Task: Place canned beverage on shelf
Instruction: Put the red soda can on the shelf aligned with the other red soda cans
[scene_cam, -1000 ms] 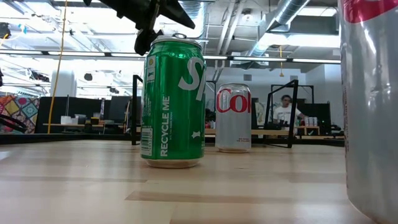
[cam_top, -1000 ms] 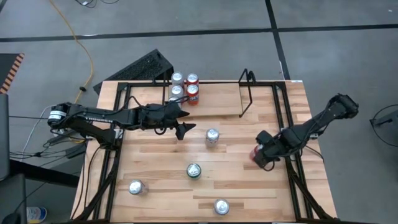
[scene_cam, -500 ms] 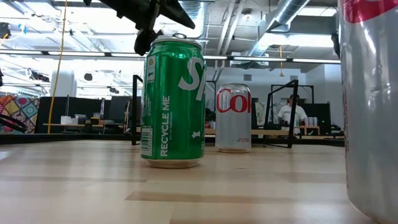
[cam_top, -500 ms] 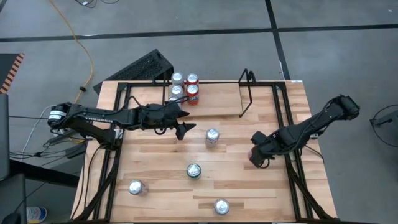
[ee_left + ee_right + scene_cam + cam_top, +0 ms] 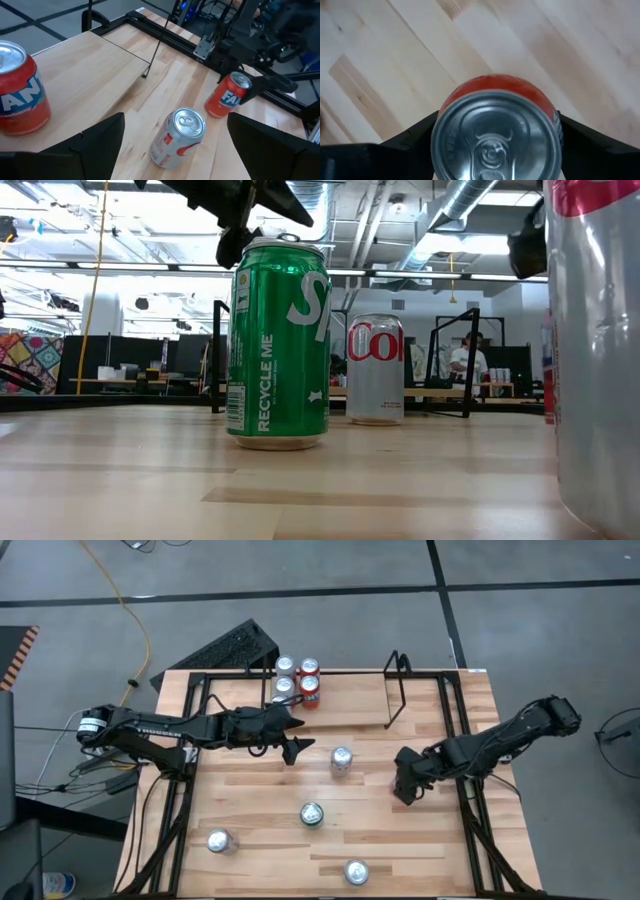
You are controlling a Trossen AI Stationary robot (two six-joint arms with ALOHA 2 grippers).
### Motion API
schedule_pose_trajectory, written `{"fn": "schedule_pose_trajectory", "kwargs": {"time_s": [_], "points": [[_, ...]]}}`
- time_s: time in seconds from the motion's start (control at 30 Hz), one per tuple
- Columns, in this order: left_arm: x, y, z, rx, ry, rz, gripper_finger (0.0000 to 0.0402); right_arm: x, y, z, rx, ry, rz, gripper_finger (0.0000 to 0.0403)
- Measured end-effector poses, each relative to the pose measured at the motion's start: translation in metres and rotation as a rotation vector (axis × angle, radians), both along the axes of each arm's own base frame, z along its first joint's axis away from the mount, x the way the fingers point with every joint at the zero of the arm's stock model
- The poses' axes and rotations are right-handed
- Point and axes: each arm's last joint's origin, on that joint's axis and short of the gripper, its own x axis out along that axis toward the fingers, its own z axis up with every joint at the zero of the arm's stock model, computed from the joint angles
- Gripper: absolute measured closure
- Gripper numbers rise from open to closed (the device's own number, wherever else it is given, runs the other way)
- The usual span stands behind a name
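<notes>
My right gripper (image 5: 404,784) is over the table's right part, shut on a red canned beverage (image 5: 227,95), which fills the right wrist view as a silver top over a red body (image 5: 496,135). The shelf (image 5: 350,700), a wire rack with a wood floor, stands at the far edge with several cans (image 5: 298,680) on its left end. My left gripper (image 5: 295,747) hangs open over the table's left middle, with nothing between its fingers. My right gripper pinches the red can between its two fingers, one on each side of the upper wall at the rim (image 5: 439,131). The fingers come from above, slanting down from the table's right. The can stands about upright; whether its base touches the table I cannot tell.
Loose cans stand on the table: a silver and red one (image 5: 341,761) at the middle, a green one (image 5: 312,814) nearer, and two silver ones (image 5: 219,841) (image 5: 356,872) by the near edge. A black tubular frame (image 5: 462,740) runs around the tabletop.
My right gripper has carried the red can toward the table's left and slightly down, and has tipped to point more steeply downward, so the can stands more upright and is now hidden beneath it from above. The left arm has kept still.
</notes>
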Motion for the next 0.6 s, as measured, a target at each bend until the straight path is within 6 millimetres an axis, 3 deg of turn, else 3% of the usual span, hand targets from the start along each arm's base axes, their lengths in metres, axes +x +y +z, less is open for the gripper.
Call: {"fn": "schedule_pose_trajectory", "kwargs": {"time_s": [0.4, 0.6], "points": [[0.0, 0.0, 0.0, 0.006, 0.001, -0.009, 0.0065, 0.024, -0.047, 0.007, -0.119, -0.171, 0.071, 0.0083], [0.0, 0.0, 0.0, 0.006, 0.001, -0.01, 0.0065, 0.033, -0.062, 0.01, -0.176, -0.243, 0.134, 0.0083]]}}
